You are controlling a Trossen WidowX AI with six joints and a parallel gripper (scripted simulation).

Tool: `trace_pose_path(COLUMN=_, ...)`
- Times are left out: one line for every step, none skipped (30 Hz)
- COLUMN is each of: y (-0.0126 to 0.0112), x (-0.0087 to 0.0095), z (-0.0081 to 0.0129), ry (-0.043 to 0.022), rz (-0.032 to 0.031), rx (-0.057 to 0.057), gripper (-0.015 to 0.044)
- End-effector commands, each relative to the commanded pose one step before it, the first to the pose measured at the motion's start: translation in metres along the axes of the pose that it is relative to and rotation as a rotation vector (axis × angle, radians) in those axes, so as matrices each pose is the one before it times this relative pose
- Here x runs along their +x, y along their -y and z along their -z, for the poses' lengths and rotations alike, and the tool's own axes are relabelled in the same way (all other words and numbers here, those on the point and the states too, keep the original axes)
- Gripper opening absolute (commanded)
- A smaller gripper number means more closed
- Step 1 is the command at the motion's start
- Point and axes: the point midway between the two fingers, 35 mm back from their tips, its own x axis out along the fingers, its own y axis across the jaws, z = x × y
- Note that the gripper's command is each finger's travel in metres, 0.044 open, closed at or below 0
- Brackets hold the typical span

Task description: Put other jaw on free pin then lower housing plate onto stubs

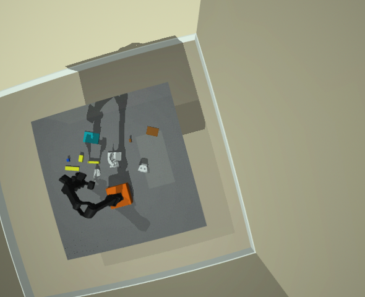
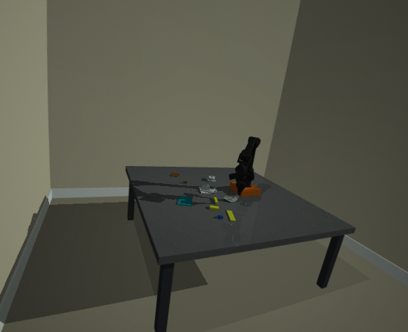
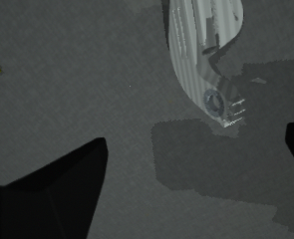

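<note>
My gripper (image 3: 194, 138) (image 2: 239, 193) is open and empty. A loose white jaw (image 3: 186, 60) (image 1: 96, 172) (image 2: 230, 198) lies on the table (image 1: 176, 204). In the wrist view its ringed, toothed end is above and between the two black fingertips, with no finger touching it. The white base (image 1: 117, 156) (image 2: 207, 190) stands farther in, apart from the loose jaw, with a curved white part on it; its pins are too small to tell apart. The white housing plate (image 1: 142, 166) (image 2: 211, 178), showing two dark holes, is away to the right in the top view.
Yellow blocks (image 1: 72, 168) (image 1: 80, 158) (image 1: 93, 161) and a blue block (image 1: 68, 159) lie near the loose jaw. A teal square (image 1: 91, 137) (image 2: 184, 200) lies beyond. Brown pieces (image 1: 152, 130) (image 1: 130, 140) lie farther off. The arm stands on an orange base (image 1: 127, 193).
</note>
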Motion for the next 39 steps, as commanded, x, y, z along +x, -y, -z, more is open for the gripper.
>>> trace_pose_path(y=-0.00082, x=-0.00163, z=-0.00018, ry=-0.00010, rz=-0.00354, rx=-0.0024, gripper=0.0440)
trace_pose_path(y=0.00000, x=0.00000, z=0.00000, ry=0.00000, rz=0.00000, rx=0.0000, gripper=0.0440)
trace_pose_path(y=0.00000, x=0.00000, z=0.00000, ry=0.00000, rz=0.00000, rx=0.0000, gripper=0.0440)
trace_pose_path(y=0.00000, x=0.00000, z=0.00000, ry=0.00000, rz=0.00000, rx=0.0000, gripper=0.0440)
trace_pose_path(y=0.00000, x=0.00000, z=0.00000, ry=0.00000, rz=0.00000, rx=0.0000, gripper=0.0440)
trace_pose_path(y=0.00000, x=0.00000, z=0.00000, ry=0.00000, rz=0.00000, rx=0.0000, gripper=0.0440)
trace_pose_path(y=0.00000, x=0.00000, z=0.00000, ry=0.00000, rz=0.00000, rx=0.0000, gripper=0.0440)
trace_pose_path(y=0.00000, x=0.00000, z=0.00000, ry=0.00000, rz=0.00000, rx=0.0000, gripper=0.0440)
trace_pose_path(y=0.00000, x=0.00000, z=0.00000, ry=0.00000, rz=0.00000, rx=0.0000, gripper=0.0440)
trace_pose_path(y=0.00000, x=0.00000, z=0.00000, ry=0.00000, rz=0.00000, rx=0.0000, gripper=0.0440)
trace_pose_path(y=0.00000, x=0.00000, z=0.00000, ry=0.00000, rz=0.00000, rx=0.0000, gripper=0.0440)
trace_pose_path(y=0.00009, x=-0.00001, z=-0.00002, ry=0.00000, rz=0.00001, rx=-0.0049, gripper=0.0414)
trace_pose_path(y=0.00027, x=-0.00002, z=-0.00007, ry=0.00001, rz=0.00002, rx=-0.0147, gripper=0.0387)
trace_pose_path(y=0.00046, x=-0.00003, z=-0.00010, ry=0.00001, rz=0.00003, rx=-0.0246, gripper=0.0361)
trace_pose_path(y=0.00055, x=-0.00004, z=-0.00011, ry=0.00001, rz=0.00004, rx=-0.0296, gripper=0.0335)
trace_pose_path(y=0.00056, x=-0.00004, z=-0.00009, ry=0.00001, rz=0.00004, rx=-0.0296, gripper=0.0309)
trace_pose_path(y=0.00056, x=-0.00004, z=-0.00007, ry=0.00001, rz=0.00004, rx=-0.0296, gripper=0.0282)
trace_pose_path(y=0.00056, x=-0.00004, z=-0.00006, ry=0.00001, rz=0.00004, rx=-0.0296, gripper=0.0256)
trace_pose_path(y=0.00056, x=-0.00003, z=-0.00004, ry=0.00001, rz=0.00004, rx=-0.0296, gripper=0.0230)
trace_pose_path(y=0.00056, x=-0.00003, z=-0.00002, ry=0.00001, rz=0.00004, rx=-0.0296, gripper=0.0204)
trace_pose_path(y=0.00056, x=-0.00003, z=0.00000, ry=0.00001, rz=0.00004, rx=-0.0296, gripper=0.0177)
trace_pose_path(y=0.00057, x=-0.00001, z=0.00002, ry=-0.00007, rz=0.00011, rx=-0.0296, gripper=0.0151)
trace_pose_path(y=0.00057, x=-0.00001, z=0.00004, ry=-0.00008, rz=0.00011, rx=-0.0296, gripper=0.0125)
trace_pose_path(y=0.00057, x=-0.00001, z=0.00005, ry=-0.00008, rz=0.00011, rx=-0.0296, gripper=0.0099)
trace_pose_path(y=0.00057, x=-0.00001, z=0.00007, ry=-0.00008, rz=0.00011, rx=-0.0296, gripper=0.0072)
trace_pose_path(y=0.00057, x=-0.00001, z=0.00009, ry=-0.00009, rz=0.00011, rx=-0.0296, gripper=0.0046)
trace_pose_path(y=0.00056, x=-0.00001, z=0.00011, ry=-0.00009, rz=0.00010, rx=-0.0296, gripper=0.0020)
trace_pose_path(y=0.00056, x=-0.00001, z=0.00012, ry=-0.00009, rz=0.00010, rx=-0.0296, gripper=0.0000)
trace_pose_path(y=0.00055, x=-0.00001, z=0.00014, ry=-0.00010, rz=0.00010, rx=-0.0296, gripper=0.0000)
trace_pose_path(y=0.00055, x=-0.00001, z=0.00016, ry=-0.00010, rz=0.00009, rx=-0.0296, gripper=0.0000)
trace_pose_path(y=0.00054, x=0.00000, z=0.00018, ry=-0.00010, rz=0.00009, rx=-0.0296, gripper=0.0000)
trace_pose_path(y=0.00053, x=-0.00002, z=0.00019, ry=0.00000, rz=0.00003, rx=-0.0296, gripper=0.0000)
trace_pose_path(y=0.00052, x=-0.00002, z=0.00020, ry=0.00000, rz=0.00003, rx=-0.0296, gripper=0.0000)
trace_pose_path(y=0.00052, x=-0.00002, z=0.00022, ry=0.00000, rz=0.00003, rx=-0.0296, gripper=0.0000)
trace_pose_path(y=0.00051, x=-0.00002, z=0.00023, ry=0.00000, rz=0.00003, rx=-0.0296, gripper=0.0000)
trace_pose_path(y=0.00050, x=-0.00002, z=0.00025, ry=0.00000, rz=0.00003, rx=-0.0296, gripper=0.0000)
trace_pose_path(y=0.00049, x=-0.00002, z=0.00027, ry=-0.00001, rz=0.00003, rx=-0.0296, gripper=0.0000)
trace_pose_path(y=0.00048, x=-0.00002, z=0.00028, ry=-0.00001, rz=0.00003, rx=-0.0296, gripper=0.0000)
trace_pose_path(y=0.00047, x=-0.00002, z=0.00030, ry=-0.00001, rz=0.00003, rx=-0.0296, gripper=0.0000)
